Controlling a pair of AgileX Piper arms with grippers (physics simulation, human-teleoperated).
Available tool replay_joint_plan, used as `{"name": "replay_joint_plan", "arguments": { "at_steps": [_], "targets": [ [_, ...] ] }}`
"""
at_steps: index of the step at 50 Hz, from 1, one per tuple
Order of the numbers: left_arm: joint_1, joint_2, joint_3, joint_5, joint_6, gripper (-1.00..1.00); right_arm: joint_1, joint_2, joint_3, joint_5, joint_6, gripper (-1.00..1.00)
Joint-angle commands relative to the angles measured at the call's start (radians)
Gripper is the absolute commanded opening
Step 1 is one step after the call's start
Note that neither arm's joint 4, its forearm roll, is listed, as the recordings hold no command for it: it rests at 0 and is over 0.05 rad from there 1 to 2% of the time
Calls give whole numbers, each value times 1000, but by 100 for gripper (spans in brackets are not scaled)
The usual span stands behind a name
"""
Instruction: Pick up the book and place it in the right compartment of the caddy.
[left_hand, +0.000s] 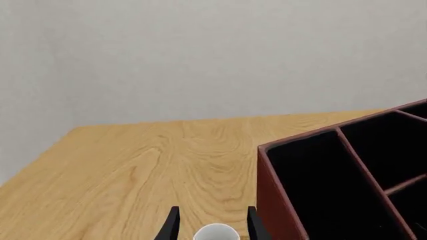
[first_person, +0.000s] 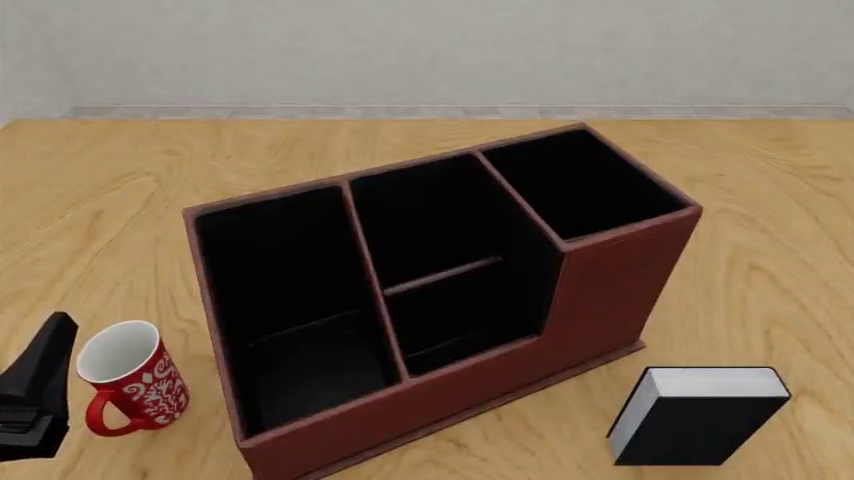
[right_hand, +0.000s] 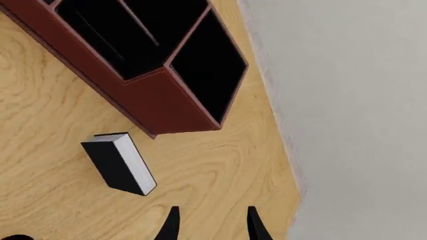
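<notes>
The black book (first_person: 697, 418) with white page edges rests on the table at the front right, just off the caddy's (first_person: 607, 300) tall end. In the right wrist view the book (right_hand: 119, 162) sits ahead of my right gripper (right_hand: 212, 224), which is open, holds nothing and hangs well short of it. The right compartment (first_person: 585, 183) (right_hand: 207, 65) shows only its black interior. My left gripper (left_hand: 213, 225) is open at the front left, with the mug's white rim (left_hand: 215, 233) showing between its fingers. In the front view the left gripper (first_person: 51, 345) stands just left of the mug.
The red-and-white patterned mug (first_person: 131, 385) stands upright by the caddy's wide left section (first_person: 287, 300). The middle section (first_person: 441, 260) has a shelf divider. A pale wall rises behind the wooden table (first_person: 120, 200).
</notes>
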Motion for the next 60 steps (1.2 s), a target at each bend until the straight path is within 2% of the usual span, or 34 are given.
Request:
{"name": "replay_joint_plan", "arguments": {
  "at_steps": [1, 7, 14, 15, 16, 18, 19, 20, 22, 23, 27, 28, 30, 31, 33, 35, 39, 42, 44, 46, 48, 49, 51, 56, 59, 60],
  "targets": [
    [-11, 0, 2, 5, 6, 100, 33, 126, -57, 18, 13, 100],
    [-14, 1, 3, 9, 8, 100, 45, 194, -85, 18, 7, 100],
    [-20, 1, 9, 11, 11, 100, 59, 275, -134, 18, 36, 100],
    [-18, 1, 11, 9, 11, 100, 59, 275, -114, 18, 20, 100],
    [-19, 1, 13, 10, 13, 100, 51, 290, -132, 18, 35, 100],
    [-21, 2, 13, 11, 12, 100, 56, 301, -121, 18, 35, 100],
    [-19, 2, 14, 10, 11, 100, 50, 315, -120, 18, 55, 100],
    [-22, 3, 17, 12, 15, 100, 43, 312, -93, 18, 32, 100],
    [-24, 4, 16, 12, 15, 100, 23, 325, -111, 18, 33, 100],
    [-24, 5, 16, 14, 16, 100, 24, 325, -75, 18, 26, 100],
    [-25, 6, 14, 17, 18, 100, 17, 335, -65, 18, 34, 100],
    [-27, 6, 14, 18, 20, 100, 30, 346, -55, 18, 59, 100],
    [-27, 6, 15, 19, 22, 100, 25, 354, -53, 18, 73, 100],
    [-28, 6, 15, 20, 21, 100, 16, 348, -26, 18, 50, 100],
    [-27, 5, 19, 17, 21, 100, 36, 359, -31, 18, 92, 100],
    [-30, 1, 27, 18, 20, 100, 52, 360, -38, 18, 109, 100],
    [-36, 2, 36, 14, 18, 100, 18, 349, 19, 18, 83, 100],
    [-40, 4, 34, 15, 19, 100, 32, 362, 1, 18, 122, 100],
    [-38, 5, 33, 17, 20, 100, 4, 357, 18, 18, 100, 100],
    [-37, 5, 32, 18, 20, 100, 21, 367, 22, 18, 140, 100],
    [-37, 6, 32, 20, 19, 100, 16, 364, 22, 18, 138, 100],
    [-38, 6, 32, 23, 20, 100, -15, 360, 36, 18, 122, 100],
    [-40, 8, 31, 23, 27, 100, -16, 364, 55, 18, 152, 100],
    [-41, 9, 30, 21, 25, 100, -48, 355, 95, 18, 138, 100],
    [-39, 7, 32, 22, 24, 100, -31, 361, 110, 18, 176, 100],
    [-41, 6, 35, 21, 22, 100, -41, 354, 119, 18, 165, 100]
  ]
}}
